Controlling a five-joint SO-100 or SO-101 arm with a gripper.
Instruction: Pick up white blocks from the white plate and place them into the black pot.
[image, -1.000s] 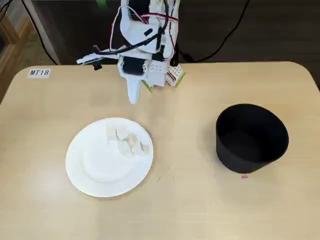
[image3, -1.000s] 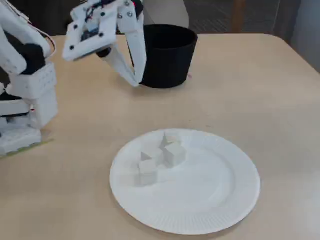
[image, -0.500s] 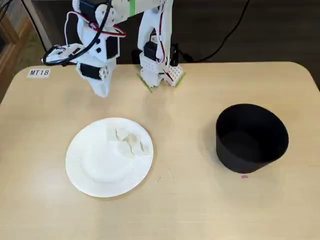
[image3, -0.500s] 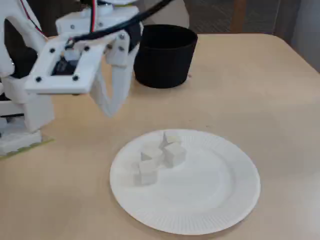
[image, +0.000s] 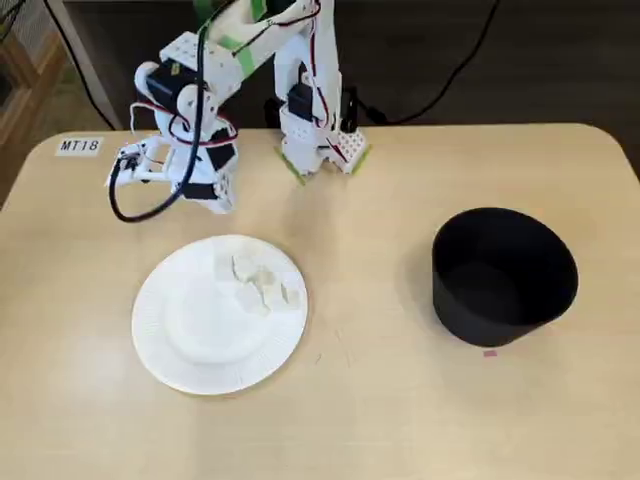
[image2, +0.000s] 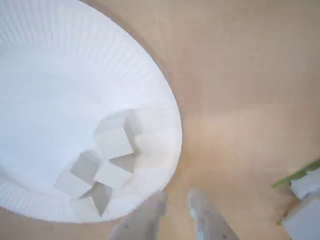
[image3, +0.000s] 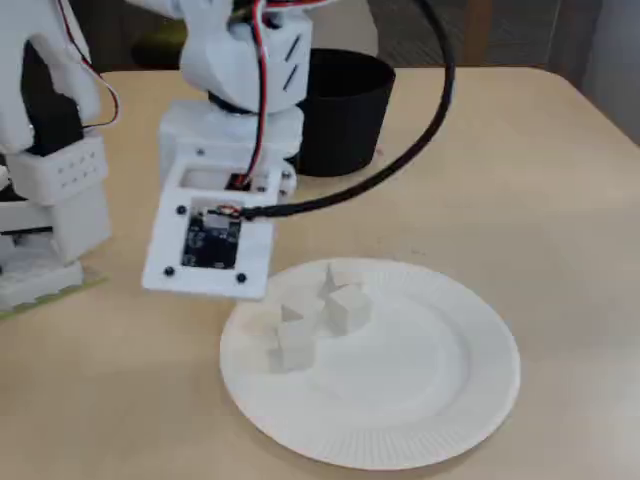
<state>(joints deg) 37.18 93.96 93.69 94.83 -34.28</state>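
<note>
The white blocks are clustered on the white plate, just beside the gripper (jaws narrowly parted, nothing held).

The bench is a light tan wooden top with rounded far corners. In a fixed view, the white plate lies flat on it left of centre, and the black pot stands upright well apart to the right. A small pink speck sits on the wood just near the pot. The arm's white base rests at the far edge, and a label reading MT18 lies at the far left corner.
</note>
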